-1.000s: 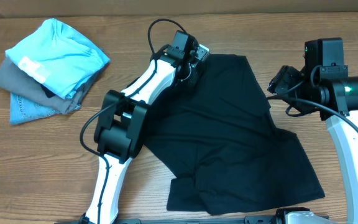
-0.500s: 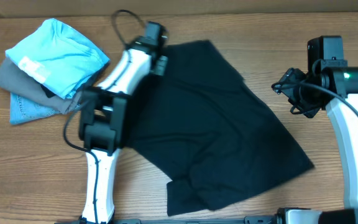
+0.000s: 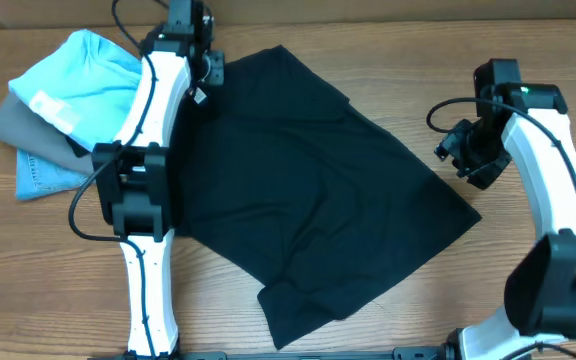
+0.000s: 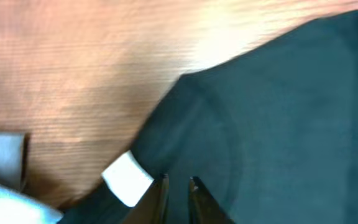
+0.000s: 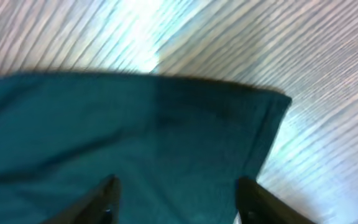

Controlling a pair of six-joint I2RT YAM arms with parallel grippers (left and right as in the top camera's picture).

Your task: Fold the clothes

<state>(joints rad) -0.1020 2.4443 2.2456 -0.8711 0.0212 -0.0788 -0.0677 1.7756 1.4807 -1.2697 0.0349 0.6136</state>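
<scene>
The black T-shirt (image 3: 308,190) lies spread on a slant across the middle of the wooden table (image 3: 58,290), with a small white tag (image 4: 127,179) at its far left edge. The left gripper (image 3: 202,72) sits at that edge, jaws a thin slit apart; whether they pinch cloth is unclear. The right gripper (image 3: 468,155) hovers by the shirt's right corner, jaws wide, holding nothing. A light blue shirt (image 3: 88,85), grey garment (image 3: 13,125) and denim (image 3: 43,180) are piled far left
</scene>
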